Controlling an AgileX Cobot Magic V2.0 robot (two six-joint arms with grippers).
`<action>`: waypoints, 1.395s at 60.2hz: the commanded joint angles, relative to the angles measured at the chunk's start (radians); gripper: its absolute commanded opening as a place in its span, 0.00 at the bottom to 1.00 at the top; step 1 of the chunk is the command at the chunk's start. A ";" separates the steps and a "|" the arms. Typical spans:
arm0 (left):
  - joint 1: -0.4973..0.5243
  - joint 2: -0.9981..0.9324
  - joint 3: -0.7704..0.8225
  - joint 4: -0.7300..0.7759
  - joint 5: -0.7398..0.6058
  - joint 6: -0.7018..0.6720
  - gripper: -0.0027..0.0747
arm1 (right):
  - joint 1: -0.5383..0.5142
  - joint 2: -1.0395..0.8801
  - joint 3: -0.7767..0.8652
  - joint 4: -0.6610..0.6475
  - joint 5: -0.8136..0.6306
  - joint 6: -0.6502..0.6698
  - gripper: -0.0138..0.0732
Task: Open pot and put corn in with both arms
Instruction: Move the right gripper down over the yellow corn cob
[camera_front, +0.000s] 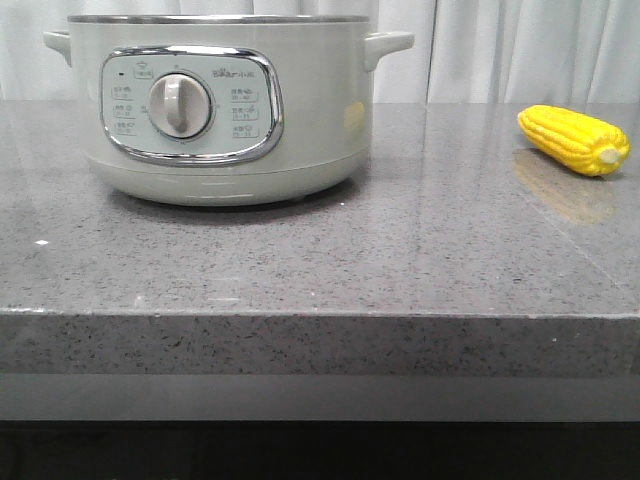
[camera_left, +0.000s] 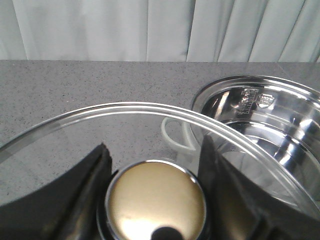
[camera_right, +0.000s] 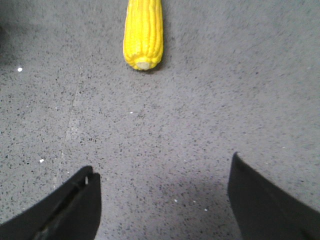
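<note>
The pot (camera_front: 220, 110) stands at the back left of the counter with no lid on it; the left wrist view shows its bare steel inside (camera_left: 270, 120). My left gripper (camera_left: 155, 145) is shut on the brass-coloured knob (camera_left: 156, 200) of a glass lid (camera_left: 125, 107), held beside the pot, whose side handle (camera_left: 175, 137) shows through the glass. The corn (camera_front: 573, 140) lies on the counter at the right. My right gripper (camera_right: 162, 164) is open and empty over bare counter, with the corn (camera_right: 143, 35) ahead of it, stub end toward the fingers. Neither gripper shows in the front view.
The grey speckled counter (camera_front: 320, 260) has its front edge (camera_front: 320, 315) near the camera. A pale curtain (camera_front: 500, 50) hangs behind the counter.
</note>
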 joint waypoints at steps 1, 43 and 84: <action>0.000 -0.017 -0.034 -0.011 -0.143 -0.002 0.44 | -0.004 0.098 -0.107 0.028 -0.010 -0.005 0.79; -0.002 -0.015 -0.034 -0.011 -0.143 -0.002 0.44 | -0.002 0.717 -0.630 0.066 0.056 -0.031 0.79; -0.002 -0.015 -0.034 -0.011 -0.143 -0.002 0.44 | -0.002 1.006 -0.813 0.070 0.068 -0.046 0.79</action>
